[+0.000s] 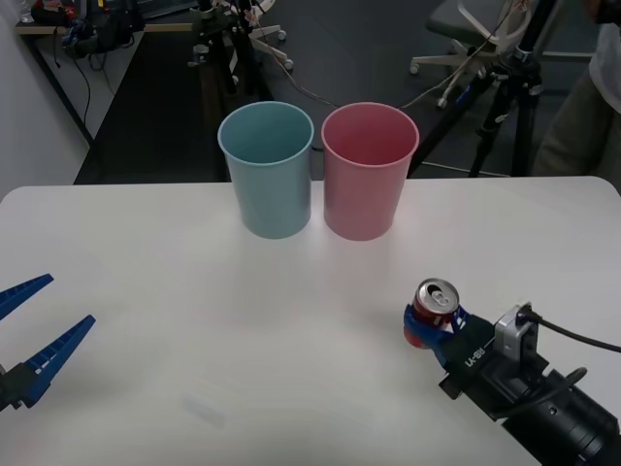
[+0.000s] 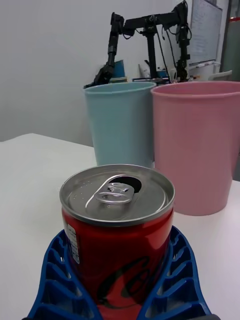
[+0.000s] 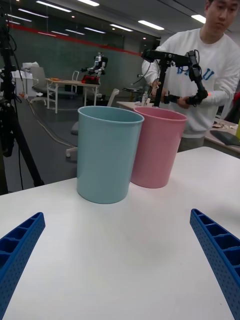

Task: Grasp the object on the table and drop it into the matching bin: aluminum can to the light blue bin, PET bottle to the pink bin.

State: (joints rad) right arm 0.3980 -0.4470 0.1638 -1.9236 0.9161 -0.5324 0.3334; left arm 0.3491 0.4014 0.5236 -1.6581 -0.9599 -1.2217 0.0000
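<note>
One can (image 1: 435,303) sits upright on the table (image 1: 194,320), right side, with the right gripper (image 1: 433,328) closed snug around its lower half. Looks like the grasp step's basically done; next it needs lifting over the blue bin (image 1: 267,170), not the pink bin (image 1: 368,172). Left gripper (image 1: 29,330) idles wide open, empty.

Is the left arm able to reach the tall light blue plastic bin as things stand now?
Probably yes: the open left gripper faces the light blue plastic bin across bare white table, nothing between.
</note>
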